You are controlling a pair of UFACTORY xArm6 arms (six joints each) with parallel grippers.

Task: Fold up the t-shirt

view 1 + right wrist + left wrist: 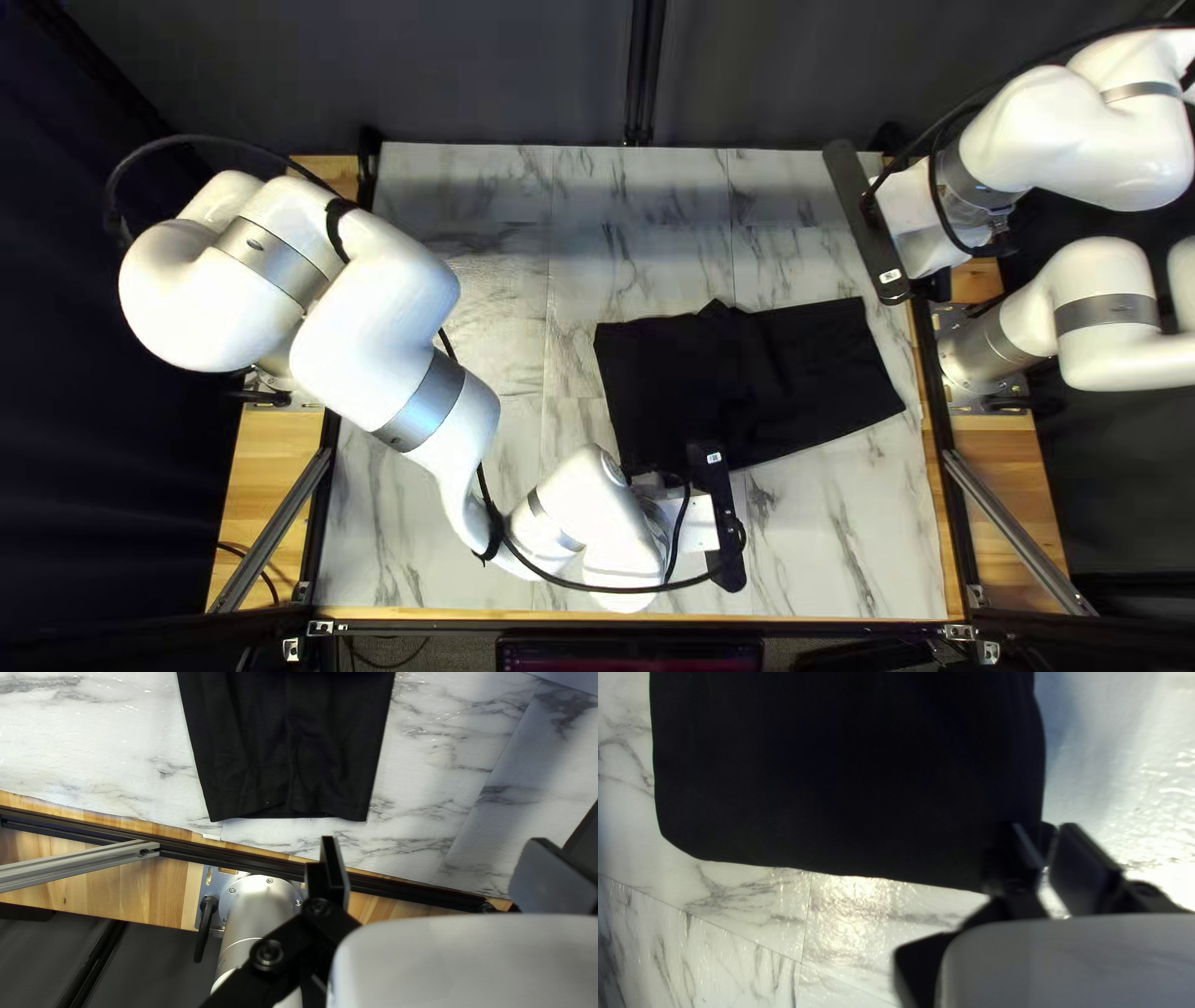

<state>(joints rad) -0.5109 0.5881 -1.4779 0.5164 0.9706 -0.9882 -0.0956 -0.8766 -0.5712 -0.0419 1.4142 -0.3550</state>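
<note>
the table (498, 199) is a marble-patterned surface with wooden edging. the left arm (380, 305) rises from its base at the table's left edge, bends at the elbow, and runs diagonally to the near side; its wrist is low, turned toward the right. the right arm (1083, 137) leaves its base at the table's right edge, passes out of the top left view at the right, and re-enters above the base; its wrist sits over the table's right edge, toward the far corner.

the black t-shirt (803, 386) lies right of the table's centre, folded to a roughly oblong shape, with a small peak at its far edge. one end points toward the right arm's base.

left gripper (697, 523): located at the t-shirt's near edge. narrow setting; a slim gap separates the fingers (1086, 865), beside a corner of the fabric. whether fabric enters the gap cannot be told.

right gripper (915, 237): held apart from the t-shirt, whose end lies ahead of it in the right wrist view. wide setting; nothing is gripped between the two pads (551, 877).
</note>
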